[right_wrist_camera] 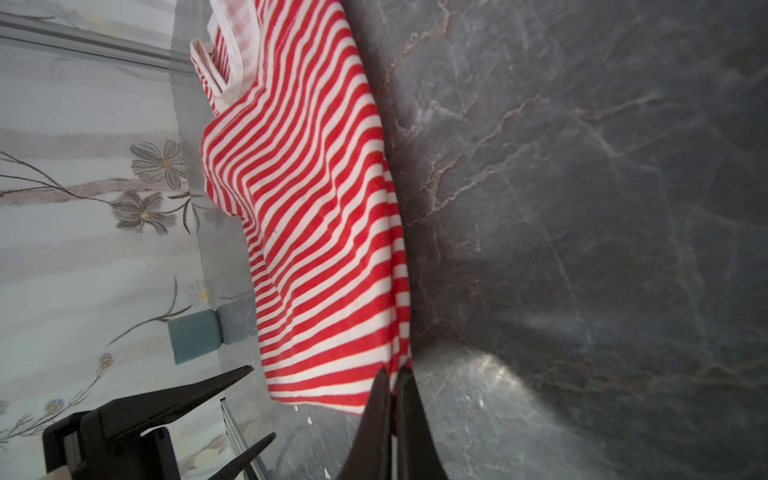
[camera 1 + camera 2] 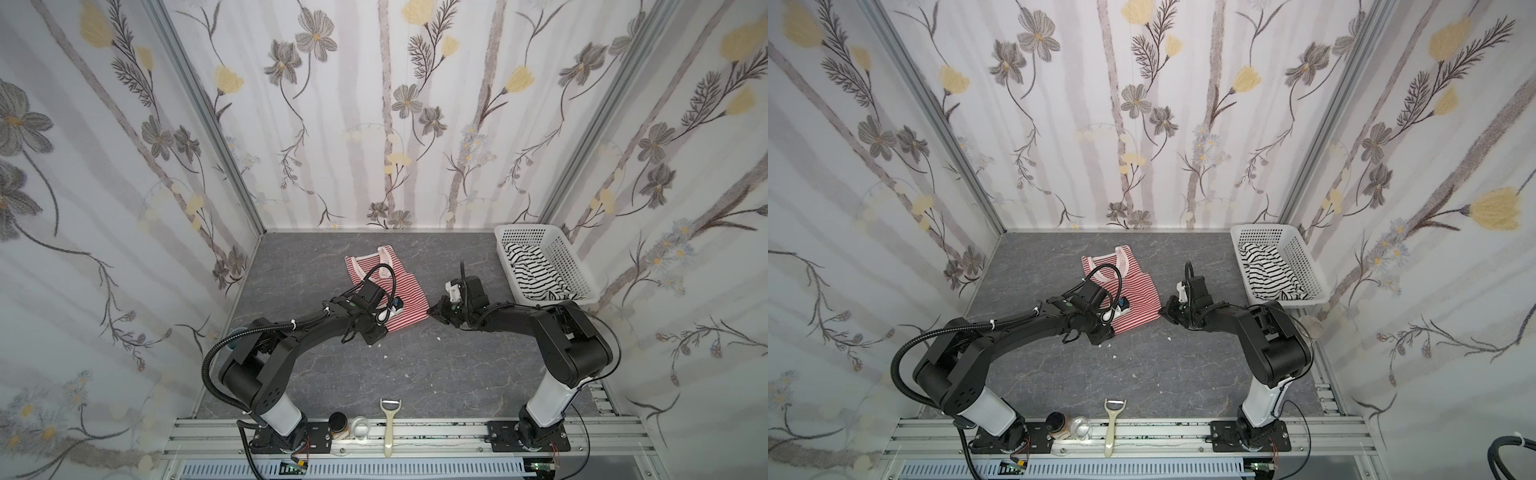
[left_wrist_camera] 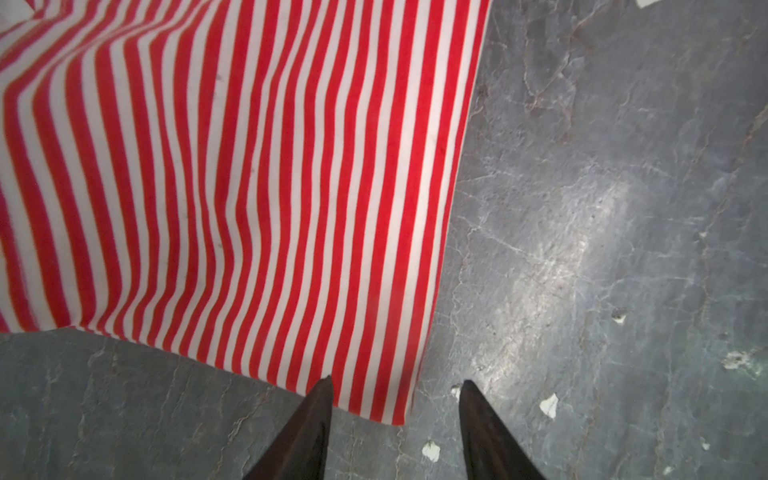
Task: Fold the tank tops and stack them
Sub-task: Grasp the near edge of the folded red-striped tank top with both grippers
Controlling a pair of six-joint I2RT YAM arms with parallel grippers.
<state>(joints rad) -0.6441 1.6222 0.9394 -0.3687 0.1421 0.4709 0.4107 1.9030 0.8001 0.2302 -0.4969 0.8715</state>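
The red-and-white tank top (image 2: 401, 286) (image 2: 1136, 291) lies spread on the grey table, straps toward the back wall. My right gripper (image 1: 394, 372) (image 2: 434, 312) is shut on the near right corner of its hem (image 1: 399, 357), low at the table. My left gripper (image 3: 397, 382) (image 2: 374, 338) is open just above the near left hem corner (image 3: 374, 399), which lies between its fingers (image 3: 320, 415); it also shows in the right wrist view (image 1: 262, 401). The black-and-white tank top (image 2: 536, 274) (image 2: 1271, 274) lies crumpled in the basket.
The white perforated basket (image 2: 563, 249) (image 2: 1298, 249) stands at the back right corner. On the front rail lie a peeler (image 2: 389, 424), a dark-lidded jar (image 2: 338, 424) and a small glass (image 2: 360, 426). White chips (image 3: 549, 405) dot the table. Walls close three sides.
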